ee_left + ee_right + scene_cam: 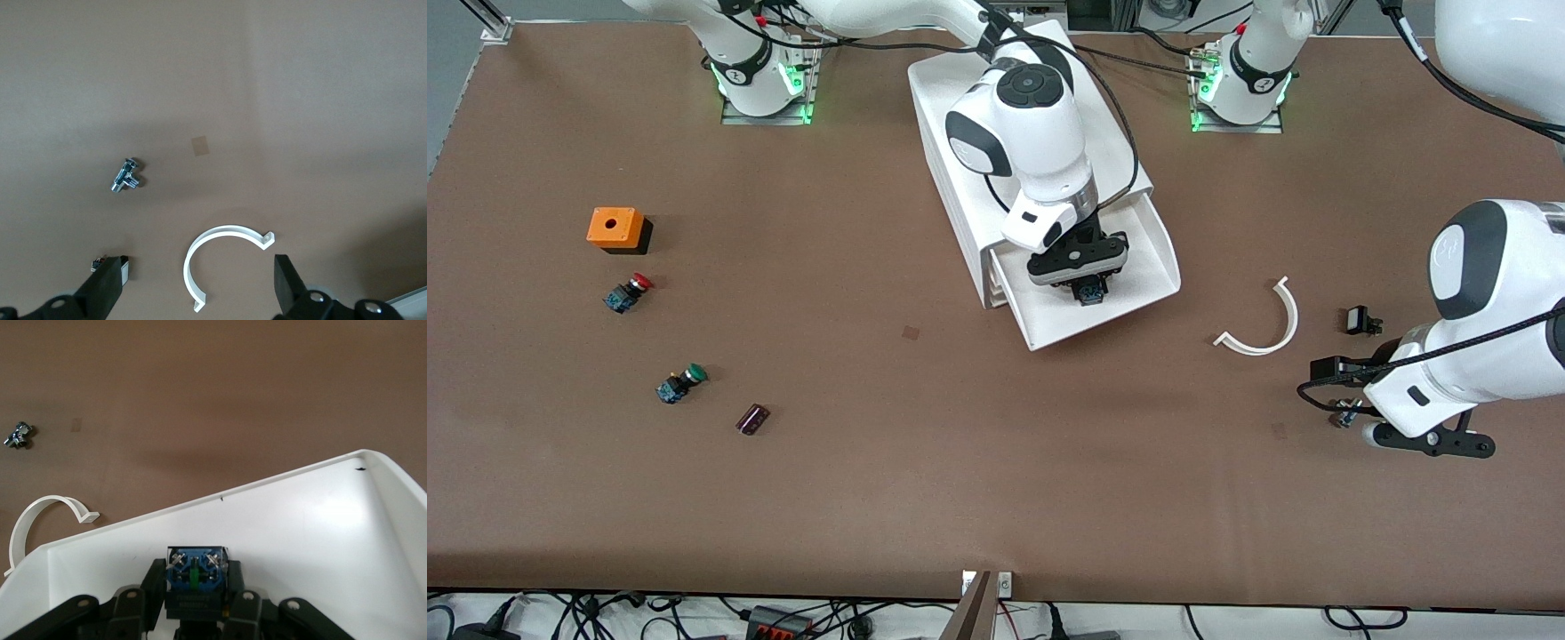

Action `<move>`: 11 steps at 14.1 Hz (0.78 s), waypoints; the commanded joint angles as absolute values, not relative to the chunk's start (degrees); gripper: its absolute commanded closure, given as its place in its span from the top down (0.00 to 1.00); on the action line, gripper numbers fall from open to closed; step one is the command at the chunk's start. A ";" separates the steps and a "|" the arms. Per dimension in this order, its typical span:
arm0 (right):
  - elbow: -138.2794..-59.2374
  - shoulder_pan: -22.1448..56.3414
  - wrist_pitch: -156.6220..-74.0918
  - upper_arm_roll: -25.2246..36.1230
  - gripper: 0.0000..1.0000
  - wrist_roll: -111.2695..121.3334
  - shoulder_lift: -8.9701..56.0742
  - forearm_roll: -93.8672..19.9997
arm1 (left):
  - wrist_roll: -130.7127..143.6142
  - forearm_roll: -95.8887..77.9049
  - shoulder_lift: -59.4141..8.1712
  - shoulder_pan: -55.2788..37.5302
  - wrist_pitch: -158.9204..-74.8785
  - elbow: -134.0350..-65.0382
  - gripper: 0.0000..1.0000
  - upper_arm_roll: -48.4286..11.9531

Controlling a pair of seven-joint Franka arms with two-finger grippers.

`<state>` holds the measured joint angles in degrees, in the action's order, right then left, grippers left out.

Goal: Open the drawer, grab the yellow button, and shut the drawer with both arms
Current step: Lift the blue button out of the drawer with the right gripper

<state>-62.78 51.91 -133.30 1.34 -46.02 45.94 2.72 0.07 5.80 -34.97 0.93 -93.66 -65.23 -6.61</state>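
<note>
Drawer (1138,276): top tray of the white cabinet (960,116), pulled out toward the front camera, standing open.

Right gripper (1083,286): inside the open drawer, fingers closed on the button (195,577). The right wrist view shows the blue-and-black body clamped between the fingers with the terminal end facing the camera; the cap is hidden, so its colour cannot be confirmed. Whether the button rests on the drawer floor or is just clear of it cannot be told.

Left gripper (200,283): waiting over bare table at the left arm's end, fingers spread wide, holding nothing. Below it lie a white curved clip (217,257) and a small metal fitting (125,175).

Step in hand, as judged: taking the button; opening is done.

Next move, as judged: lift the button straight up clear of the drawer walls, carry it out, then push the drawer front in squarely.
</note>
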 commanded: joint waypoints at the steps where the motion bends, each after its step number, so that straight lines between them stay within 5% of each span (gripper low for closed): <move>1: -60.91 52.38 -133.07 2.11 0.11 -47.37 46.94 3.78 | 1.05 6.68 -33.93 1.14 -93.25 -66.27 1.00 -7.21; 4: -60.39 52.47 -131.76 2.90 0.00 -47.29 46.32 3.78 | 1.32 6.77 -33.49 1.05 -92.81 -66.18 1.00 -7.29; 11: -53.26 49.06 -118.58 4.83 0.00 -46.58 42.90 3.43 | 1.14 3.34 -30.59 1.06 -89.56 -66.09 1.00 -7.47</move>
<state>-54.17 51.10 -122.50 5.05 -46.02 44.64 2.73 0.63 4.40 -32.66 0.89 -90.72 -65.21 -7.02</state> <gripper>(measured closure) 0.586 0.000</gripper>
